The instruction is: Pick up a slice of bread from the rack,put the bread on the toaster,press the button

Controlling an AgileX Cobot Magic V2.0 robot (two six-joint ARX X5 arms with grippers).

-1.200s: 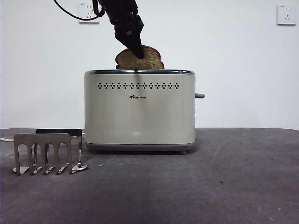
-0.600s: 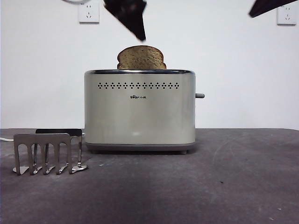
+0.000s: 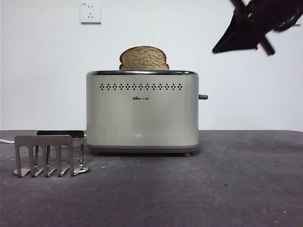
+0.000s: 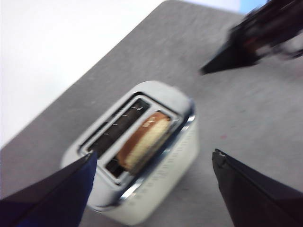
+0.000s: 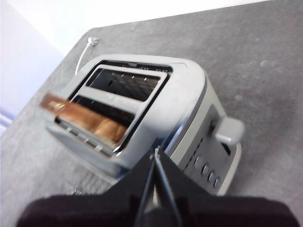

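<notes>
The slice of bread (image 3: 144,58) was seen standing upright in one slot of the toaster (image 3: 142,113), rounded top poking above the chrome rim; the other slot was seen bare in the wrist views. No jaws were touching the bread.

The right gripper (image 3: 218,49) was held high, above and to the button side of the toaster, tilted w/ its tip aimed down toward the toaster's top corner. Its jaws were pressed together to a single point, nothing between them. From the right wrist view the tip (image 5: 156,150) was lined up over the toaster's narrow end, near the button (image 5: 228,130) but apart from it.

The left gripper (image 4: 154,163) was held above the toaster, looking down on it, jaws spread wide and empty, clear of the bread (image 4: 143,140).

The rack (image 3: 49,155) was seen on the bench (image 3: 227,189) in front of the toaster, off its end opp. the button (image 3: 203,97), prongs holding nothing.
</notes>
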